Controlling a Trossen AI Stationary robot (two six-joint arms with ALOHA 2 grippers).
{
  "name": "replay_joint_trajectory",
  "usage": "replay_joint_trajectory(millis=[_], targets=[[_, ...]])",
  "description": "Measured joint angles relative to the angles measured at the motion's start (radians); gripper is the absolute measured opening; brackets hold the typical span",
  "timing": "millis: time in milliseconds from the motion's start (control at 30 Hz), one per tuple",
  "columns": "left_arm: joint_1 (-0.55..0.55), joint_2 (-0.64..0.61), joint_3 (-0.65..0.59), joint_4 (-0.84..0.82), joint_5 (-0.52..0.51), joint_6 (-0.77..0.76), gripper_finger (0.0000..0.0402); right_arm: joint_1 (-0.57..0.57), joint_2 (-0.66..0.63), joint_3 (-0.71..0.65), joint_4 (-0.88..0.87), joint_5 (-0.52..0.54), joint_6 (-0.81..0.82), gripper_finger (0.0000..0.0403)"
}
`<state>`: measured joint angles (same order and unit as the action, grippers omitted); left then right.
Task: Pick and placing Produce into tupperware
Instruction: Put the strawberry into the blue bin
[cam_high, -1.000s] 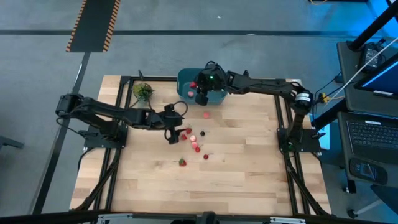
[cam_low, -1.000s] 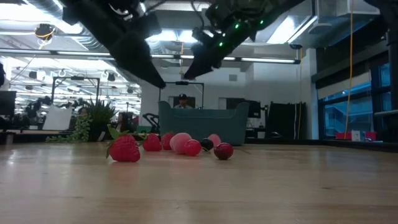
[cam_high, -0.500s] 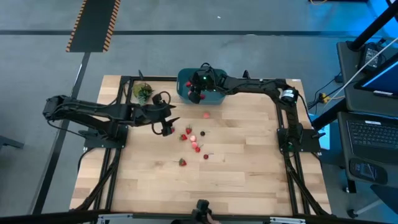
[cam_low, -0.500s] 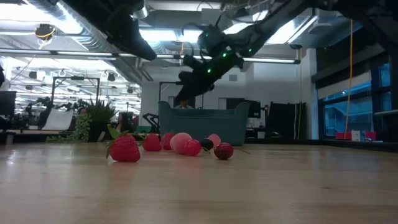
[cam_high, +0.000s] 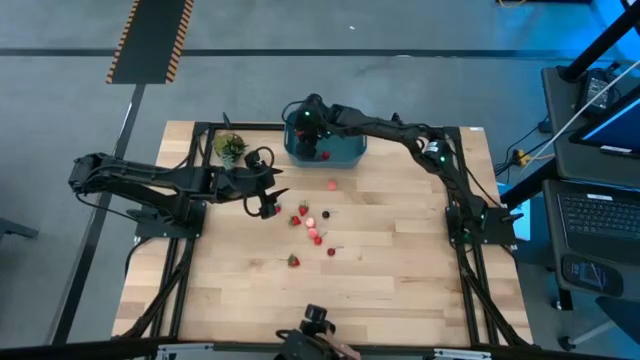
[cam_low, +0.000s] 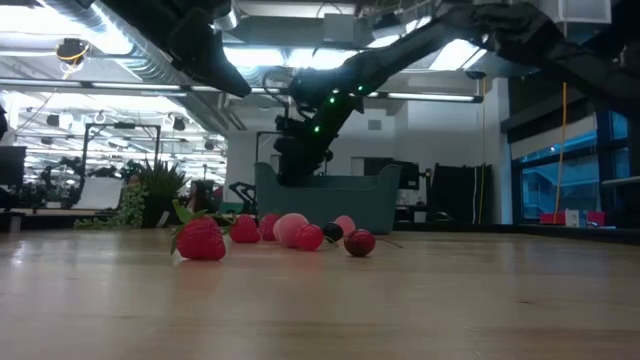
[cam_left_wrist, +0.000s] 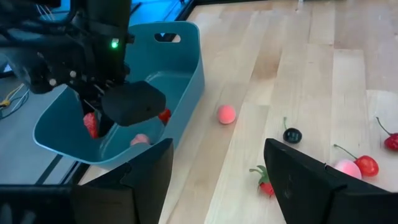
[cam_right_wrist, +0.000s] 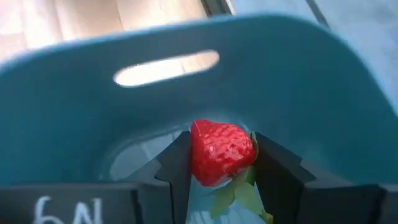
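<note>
Right wrist view: right gripper (cam_right_wrist: 217, 163) clamps a strawberry (cam_right_wrist: 219, 151) inside the tupperware (cam_right_wrist: 323, 81); not yet let go. Left gripper (cam_left_wrist: 217, 180) waits open.

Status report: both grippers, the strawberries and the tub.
Right gripper holds red strawberry inside teal plastic tub. Left gripper open, waiting beside loose fruit. Nothing blocking.

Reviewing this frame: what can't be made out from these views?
- Tub contents, high view: the right gripper covers much of the inside, so no full count.
- Tub contents, low view: its wall hides everything inside.
- Strawberry, right wrist view: held between the fingers, but whether it touches the floor of the tub is unclear.
- Loose produce, high view: too small to tell kinds.
- Left gripper, left wrist view: finger bases cut off by the edge.
</note>
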<state>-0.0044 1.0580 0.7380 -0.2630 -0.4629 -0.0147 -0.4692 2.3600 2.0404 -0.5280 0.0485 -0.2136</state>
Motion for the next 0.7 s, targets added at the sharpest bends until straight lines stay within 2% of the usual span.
replay_joint_trajectory(millis=[167, 533, 700], targets=[[0.0, 0.0, 0.0, 0.0, 0.0, 0.0, 0.0245, -0.004, 0.061, 0.048, -0.026, -0.055, 0.022, 0.0146], [0.0, 0.0, 0.0, 0.001, 0.0, 0.0, 0.0245, -0.004, 0.072, 0.047, -0.056, -0.166, 0.091, 0.0146], [0.0, 0.0, 0.0, 0.001, 0.0, -0.001, 0.0245, -0.004, 0.091, 0.047, -0.071, -0.175, 0.131, 0.0146]])
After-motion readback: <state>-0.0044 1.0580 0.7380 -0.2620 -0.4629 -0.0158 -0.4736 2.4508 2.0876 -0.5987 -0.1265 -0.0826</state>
